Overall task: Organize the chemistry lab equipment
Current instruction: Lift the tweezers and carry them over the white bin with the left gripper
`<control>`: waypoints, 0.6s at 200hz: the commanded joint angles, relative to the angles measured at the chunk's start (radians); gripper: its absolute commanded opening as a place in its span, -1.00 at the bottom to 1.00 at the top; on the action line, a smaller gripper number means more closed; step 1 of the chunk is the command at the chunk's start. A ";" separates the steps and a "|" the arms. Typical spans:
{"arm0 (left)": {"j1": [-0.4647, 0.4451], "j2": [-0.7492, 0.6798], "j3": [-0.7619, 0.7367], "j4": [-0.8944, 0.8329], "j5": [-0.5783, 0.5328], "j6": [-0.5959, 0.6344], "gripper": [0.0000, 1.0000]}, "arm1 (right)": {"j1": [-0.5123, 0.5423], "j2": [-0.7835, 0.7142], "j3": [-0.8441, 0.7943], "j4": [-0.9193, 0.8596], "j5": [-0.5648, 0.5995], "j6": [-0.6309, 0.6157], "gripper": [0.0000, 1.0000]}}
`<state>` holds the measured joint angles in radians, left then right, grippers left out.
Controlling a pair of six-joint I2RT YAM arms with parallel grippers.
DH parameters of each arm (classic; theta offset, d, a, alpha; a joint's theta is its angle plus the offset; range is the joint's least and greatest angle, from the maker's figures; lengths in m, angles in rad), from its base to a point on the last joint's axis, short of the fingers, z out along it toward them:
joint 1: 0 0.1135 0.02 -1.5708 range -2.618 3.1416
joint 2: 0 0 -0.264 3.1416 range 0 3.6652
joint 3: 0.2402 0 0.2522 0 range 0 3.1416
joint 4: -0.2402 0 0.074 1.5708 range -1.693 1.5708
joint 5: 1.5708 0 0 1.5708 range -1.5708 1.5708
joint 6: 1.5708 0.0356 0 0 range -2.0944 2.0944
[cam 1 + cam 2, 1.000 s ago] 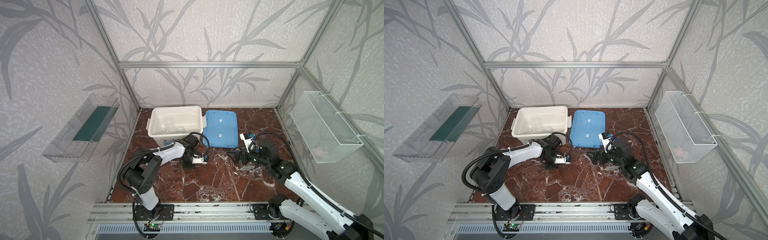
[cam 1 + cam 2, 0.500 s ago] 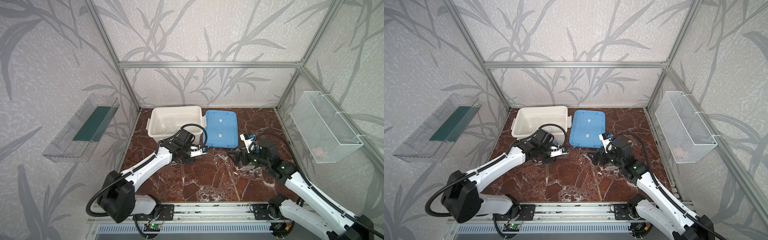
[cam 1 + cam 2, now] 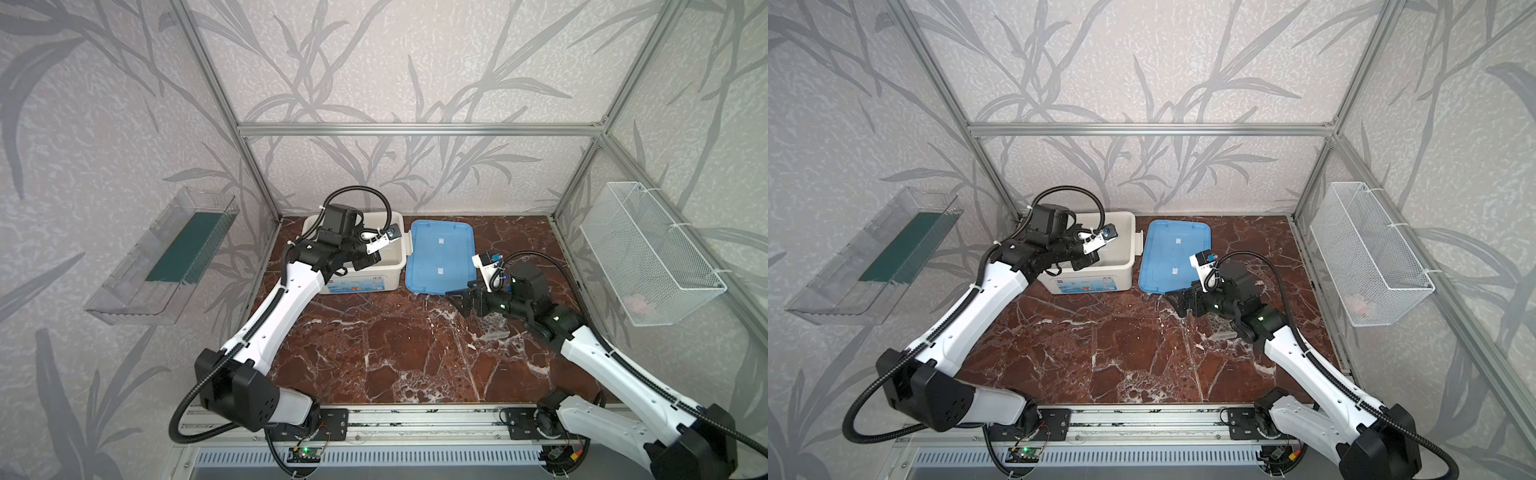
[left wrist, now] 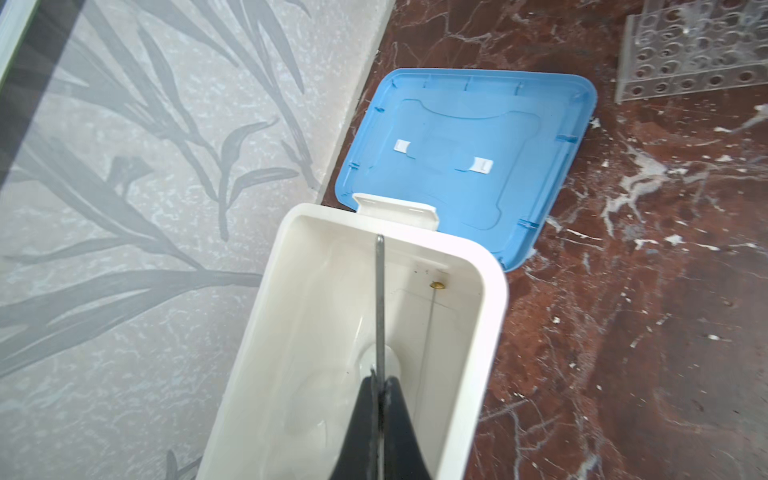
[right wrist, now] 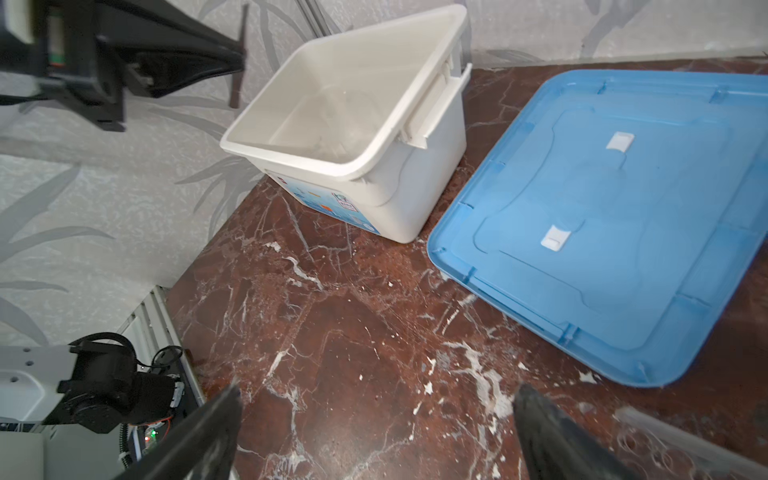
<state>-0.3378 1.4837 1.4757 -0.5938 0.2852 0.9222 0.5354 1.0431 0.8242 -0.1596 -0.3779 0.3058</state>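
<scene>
You see: white bin (image 3: 395, 275) open, upright, at counter (image 3: 374, 345) back edge, near back-left corner; sticker on front wall. Blue lid (image 3: 442, 255) flat on counter, just beside bin, toward back middle; two white tabs on it. Off counter: wire basket (image 3: 623, 249) on right wall, pale pink item inside, blurred. Clear tray (image 3: 124, 291) on left wall, green mat (image 3: 187, 249) in it.

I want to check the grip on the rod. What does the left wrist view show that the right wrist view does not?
Only the left wrist view: a lying rod, thin with a yellowish tip, on the bin floor. Only the right wrist view: the open right gripper and the printed label on the bin's outer wall. Both: the white bin, the blue lid beside it, and the held rod pinched in the shut left gripper above the bin.
</scene>
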 commanded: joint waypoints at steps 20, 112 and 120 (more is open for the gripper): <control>0.032 0.227 0.195 -0.082 -0.042 0.016 -1.00 | 0.031 0.078 0.113 0.074 0.008 0.002 1.00; 0.042 0.448 0.409 -0.102 -0.029 -0.717 -1.00 | 0.029 0.213 0.173 0.157 0.057 0.072 0.99; 0.042 0.475 0.441 -0.123 -0.030 -0.801 -1.00 | 0.030 0.215 0.169 0.159 0.057 0.073 0.99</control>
<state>-0.2962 1.9038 1.8236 -0.6510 0.2379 0.4244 0.5640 1.2472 0.9691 -0.0463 -0.3336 0.3645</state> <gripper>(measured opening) 0.048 0.996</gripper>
